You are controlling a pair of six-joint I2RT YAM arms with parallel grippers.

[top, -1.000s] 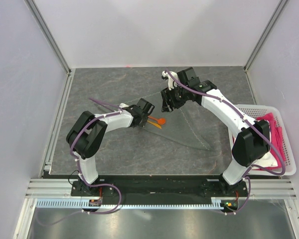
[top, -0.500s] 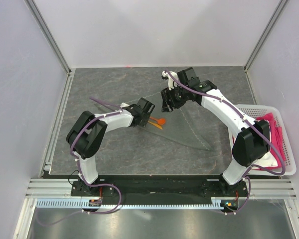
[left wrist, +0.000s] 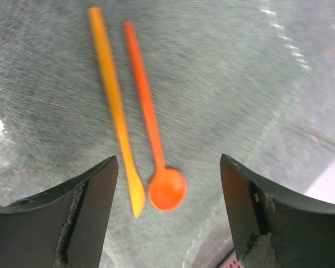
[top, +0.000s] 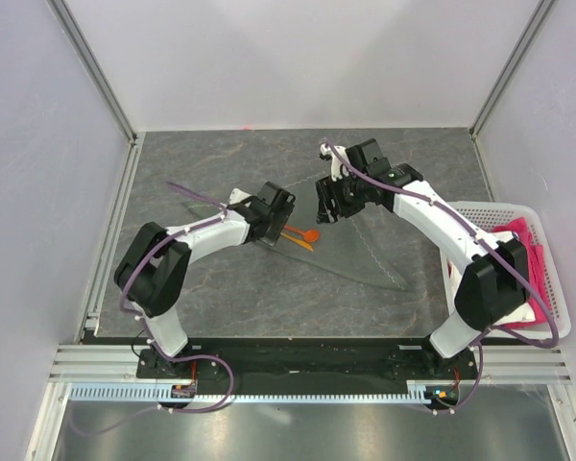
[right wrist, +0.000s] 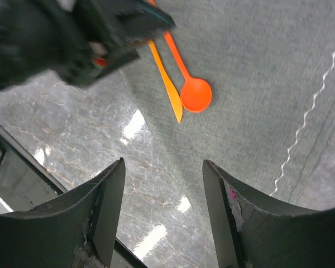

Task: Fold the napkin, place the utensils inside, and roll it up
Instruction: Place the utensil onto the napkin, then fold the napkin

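**Utensils on the napkin, both arms empty-handed above them**

The large dark grey cloth napkin (top: 360, 240) lies flat in the middle of the grey marbled surface (top: 221, 288), apparently folded to a triangle with its pale stitched hem showing along the right edge. On its middle rest the two slim orange plastic utensils, side by side and almost touching: the round-ended spoon (left wrist: 156, 128) and the paler flat stick (left wrist: 114, 111).

The left gripper (top: 280, 227) hangs right over their handle ends. Its fingers (left wrist: 84, 218) stand wide apart with nothing between them but the utensils lying below. The right gripper (top: 334, 209) hovers just to the far right of the spoon bowl, its fingers (right wrist: 109, 218) also spread and holding nothing.

The utensils' long axis runs left to right, tipped slightly toward the near side, bowl end on the right. From the left wrist, that axis crosses the line on which the fingers would close.

Placing looks done and rolling is likely next. The roll should run parallel to that long axis, so the cloth edge to take lies on the near or far side of the utensils. The left arm is the nearer of the two.
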